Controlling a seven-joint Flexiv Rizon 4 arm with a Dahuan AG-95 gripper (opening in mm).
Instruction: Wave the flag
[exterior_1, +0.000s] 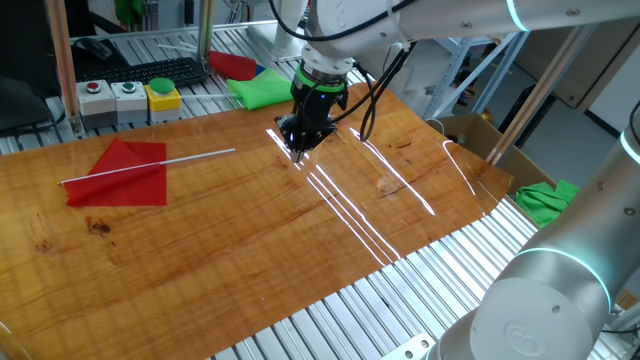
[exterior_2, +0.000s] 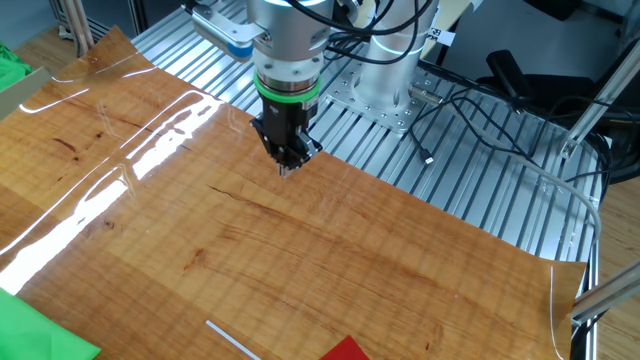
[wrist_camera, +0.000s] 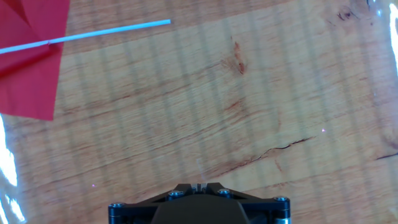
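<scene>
The flag lies flat on the wooden table at the left: a red cloth (exterior_1: 120, 175) on a thin white stick (exterior_1: 195, 156) whose free end points right. In the hand view the cloth (wrist_camera: 28, 59) is at the top left and the stick (wrist_camera: 109, 30) runs across the top. In the other fixed view only the stick's tip (exterior_2: 232, 339) and a red corner (exterior_2: 347, 350) show at the bottom edge. My gripper (exterior_1: 298, 153) hangs well above the table, right of the stick's end. Its fingers are shut together and empty; it also shows in the other fixed view (exterior_2: 286, 170) and the hand view (wrist_camera: 198, 185).
Behind the table stand a button box (exterior_1: 130, 98), a keyboard (exterior_1: 150, 72), a red cloth (exterior_1: 232, 65) and a green cloth (exterior_1: 262, 90). Another green cloth (exterior_1: 548, 200) lies at the right by a cardboard box (exterior_1: 475, 135). Cables (exterior_2: 500, 110) lie by the arm's base.
</scene>
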